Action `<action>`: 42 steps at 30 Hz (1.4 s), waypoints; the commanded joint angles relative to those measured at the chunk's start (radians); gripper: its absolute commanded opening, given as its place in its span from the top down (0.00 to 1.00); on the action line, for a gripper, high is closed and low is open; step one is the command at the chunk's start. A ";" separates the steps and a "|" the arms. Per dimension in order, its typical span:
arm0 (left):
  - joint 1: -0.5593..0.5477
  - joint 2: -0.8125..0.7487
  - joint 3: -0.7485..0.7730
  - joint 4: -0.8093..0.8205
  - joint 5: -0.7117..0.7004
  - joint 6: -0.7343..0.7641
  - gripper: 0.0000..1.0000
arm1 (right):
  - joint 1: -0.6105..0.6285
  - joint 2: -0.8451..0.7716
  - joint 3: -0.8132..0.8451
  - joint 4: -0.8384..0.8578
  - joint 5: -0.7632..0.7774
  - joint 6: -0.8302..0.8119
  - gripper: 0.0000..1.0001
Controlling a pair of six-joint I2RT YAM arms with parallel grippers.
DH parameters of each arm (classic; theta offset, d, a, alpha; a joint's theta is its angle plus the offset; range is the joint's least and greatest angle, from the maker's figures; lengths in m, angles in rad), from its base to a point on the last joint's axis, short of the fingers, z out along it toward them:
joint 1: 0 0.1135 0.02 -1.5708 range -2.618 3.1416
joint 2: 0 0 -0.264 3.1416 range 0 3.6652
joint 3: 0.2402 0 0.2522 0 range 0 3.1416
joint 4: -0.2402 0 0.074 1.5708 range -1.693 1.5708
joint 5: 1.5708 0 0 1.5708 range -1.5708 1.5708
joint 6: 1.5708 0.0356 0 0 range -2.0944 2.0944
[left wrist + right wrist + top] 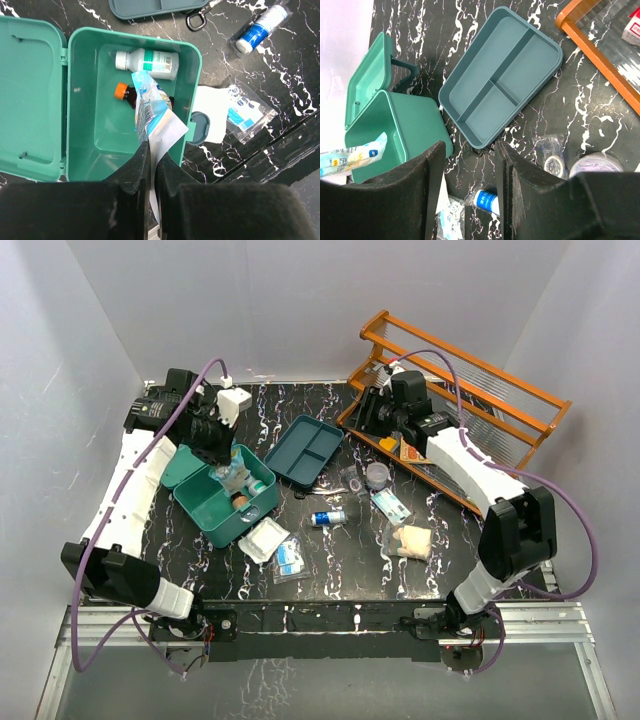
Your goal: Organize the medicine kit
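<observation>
The medicine kit is a teal box standing open at the left, its lid swung back. Inside lie a white bottle and an amber bottle with an orange cap. My left gripper hangs over the box's back part, shut on a white and blue packet that dangles into the box. The kit's insert tray lies apart on the table, with nothing in it. My right gripper hovers high beside the tray, open and holding nothing.
An orange wooden rack stands at the back right. Loose on the table are a blue and white tube, a white pad, a bagged packet, bagged tape rolls and a beige bundle.
</observation>
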 commanded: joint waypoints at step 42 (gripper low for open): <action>0.189 0.146 -0.254 0.006 0.000 0.000 0.58 | 0.052 0.162 0.181 -0.027 0.035 -0.079 0.55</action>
